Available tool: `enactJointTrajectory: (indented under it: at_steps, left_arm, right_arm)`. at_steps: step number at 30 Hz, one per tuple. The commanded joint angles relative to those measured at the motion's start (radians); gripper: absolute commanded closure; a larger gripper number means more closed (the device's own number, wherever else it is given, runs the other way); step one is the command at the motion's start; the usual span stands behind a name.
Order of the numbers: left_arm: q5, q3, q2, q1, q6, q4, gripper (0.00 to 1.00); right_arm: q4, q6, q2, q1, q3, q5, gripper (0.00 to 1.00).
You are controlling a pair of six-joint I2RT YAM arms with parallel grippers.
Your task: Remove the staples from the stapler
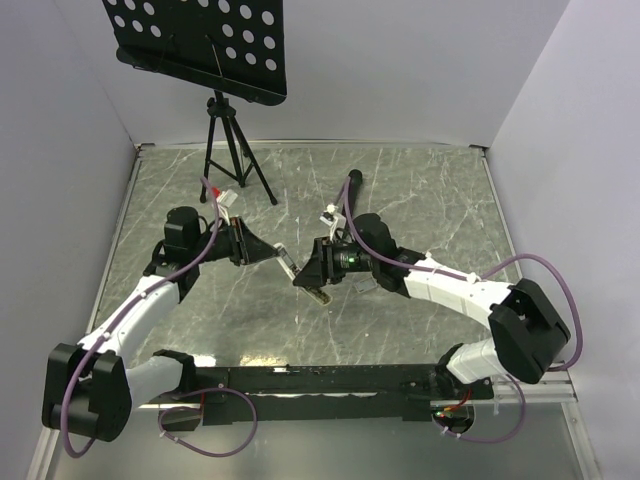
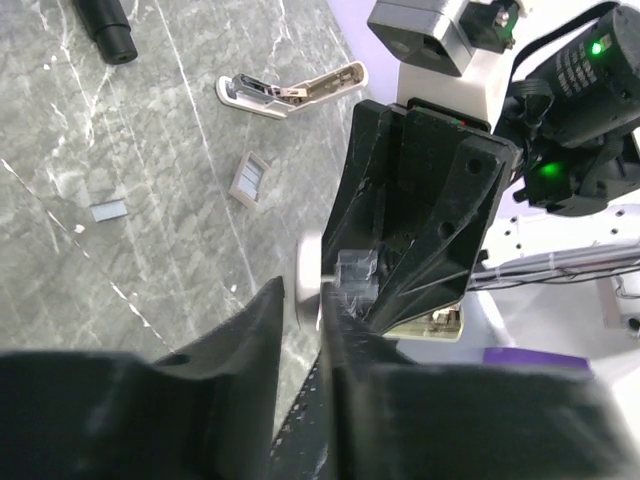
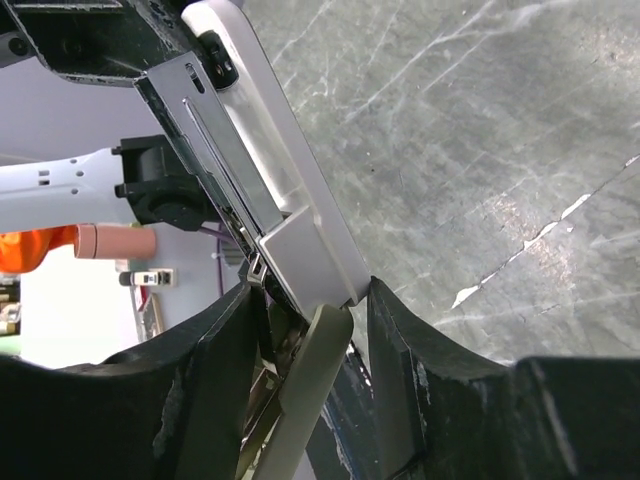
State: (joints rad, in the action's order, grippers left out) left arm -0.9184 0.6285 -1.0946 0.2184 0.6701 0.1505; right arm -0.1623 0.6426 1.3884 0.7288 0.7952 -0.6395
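The stapler (image 1: 298, 275) is held in the air between both grippers, above the middle of the table. In the right wrist view its white lid (image 3: 285, 190) and metal magazine (image 3: 205, 130) swing up and away from the olive base (image 3: 305, 400). My right gripper (image 3: 310, 300) is shut on the hinge end, also seen from above (image 1: 310, 274). My left gripper (image 1: 278, 254) is shut on the white tip of the lid (image 2: 308, 280), its fingertips (image 2: 265, 310) pinching it right in front of the right gripper's black body (image 2: 420, 200). No staples show in the magazine.
A second open stapler (image 2: 290, 90), a small staple strip (image 2: 248, 180) and a grey piece (image 2: 108, 211) lie on the marble table (image 1: 430, 200). A black cylinder (image 1: 351, 190) lies further back. A tripod with a perforated board (image 1: 228, 140) stands at the back left.
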Motion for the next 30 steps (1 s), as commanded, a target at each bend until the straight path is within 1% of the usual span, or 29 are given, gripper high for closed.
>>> enactJointTrajectory:
  at_steps: [1, 3, 5, 6, 7, 8, 9, 10, 13, 14, 15, 16, 17, 18, 20, 21, 22, 24, 25, 27, 28, 29, 30]
  left_arm:
    - [-0.001, 0.039, 0.039, 0.002, -0.006, 0.034, 0.67]
    - [0.013, 0.042, 0.051, 0.002, -0.013, 0.017, 0.57]
    - [0.035, 0.045, 0.064, 0.002, -0.02, 0.0, 0.5]
    - [0.041, 0.045, 0.068, 0.002, -0.021, -0.005, 0.42]
    - [0.05, 0.045, 0.071, 0.002, -0.024, -0.011, 0.38]
    - [0.062, 0.048, 0.076, 0.002, -0.032, -0.017, 0.36]
    - [0.07, 0.048, 0.081, 0.002, -0.035, -0.029, 0.34]
    - [0.076, 0.05, 0.085, 0.002, -0.038, -0.035, 0.32]
    - [0.139, 0.059, 0.101, 0.002, -0.059, -0.09, 0.26]
    - [0.226, 0.068, 0.107, 0.002, -0.076, -0.121, 0.24]
    - [0.272, 0.073, 0.108, 0.002, -0.084, -0.147, 0.21]
    - [0.317, 0.079, 0.113, -0.007, -0.089, -0.211, 0.19]
    - [0.343, 0.088, 0.117, -0.014, -0.096, -0.227, 0.18]
    - [0.398, 0.089, 0.124, -0.019, -0.099, -0.239, 0.17]
    - [0.455, 0.094, 0.14, -0.031, -0.096, -0.276, 0.14]
    - [0.505, 0.096, 0.145, -0.034, -0.096, -0.291, 0.12]
    - [0.525, 0.1, 0.15, -0.042, -0.095, -0.304, 0.12]
    - [0.59, 0.103, 0.173, -0.047, -0.089, -0.327, 0.09]
    - [0.614, 0.103, 0.185, -0.05, -0.086, -0.33, 0.08]
    - [0.664, 0.1, 0.226, -0.051, -0.081, -0.344, 0.06]
    - [0.718, 0.1, 0.243, -0.053, -0.079, -0.351, 0.06]
    - [0.746, 0.102, 0.272, -0.053, -0.075, -0.368, 0.05]
    - [0.778, 0.102, 0.286, -0.053, -0.076, -0.379, 0.05]
  right_arm:
    - [-0.026, 0.006, -0.057, -0.023, -0.008, 0.041, 0.73]
    - [0.027, -0.011, -0.065, -0.023, -0.001, 0.064, 0.74]
    - [0.1, -0.047, -0.075, -0.026, 0.007, 0.122, 0.75]
    - [0.127, -0.058, -0.08, -0.026, 0.007, 0.145, 0.76]
    - [0.147, -0.082, -0.084, -0.029, 0.009, 0.162, 0.76]
    - [0.158, -0.093, -0.094, -0.031, 0.009, 0.2, 0.76]
    - [0.22, -0.118, -0.1, -0.031, 0.01, 0.224, 0.76]
    - [0.245, -0.13, -0.103, -0.034, 0.013, 0.248, 0.77]
    - [0.364, -0.178, -0.112, -0.031, 0.041, 0.38, 0.77]
    - [0.397, -0.19, -0.111, -0.031, 0.05, 0.423, 0.78]
    - [0.464, -0.21, -0.109, -0.026, 0.061, 0.511, 0.78]
    - [0.495, -0.219, -0.104, -0.025, 0.082, 0.555, 0.78]
    - [0.524, -0.227, -0.094, -0.023, 0.094, 0.595, 0.79]
    - [0.558, -0.241, -0.086, -0.019, 0.105, 0.676, 0.79]
    - [0.642, -0.244, -0.06, -0.009, 0.145, 0.751, 0.8]
    - [0.673, -0.241, -0.049, -0.005, 0.163, 0.788, 0.81]
    - [0.732, -0.239, -0.039, 0.018, 0.2, 0.869, 0.81]
    - [0.789, -0.222, 0.0, 0.047, 0.242, 0.963, 0.81]
    - [0.823, -0.218, 0.017, 0.079, 0.281, 1.066, 0.82]
    - [0.924, -0.187, 0.079, 0.109, 0.329, 1.15, 0.81]
    - [0.96, -0.175, 0.131, 0.121, 0.379, 1.21, 0.81]
    - [1.047, -0.149, 0.162, 0.15, 0.41, 1.245, 0.82]
    - [1.094, -0.13, 0.194, 0.164, 0.442, 1.276, 0.82]
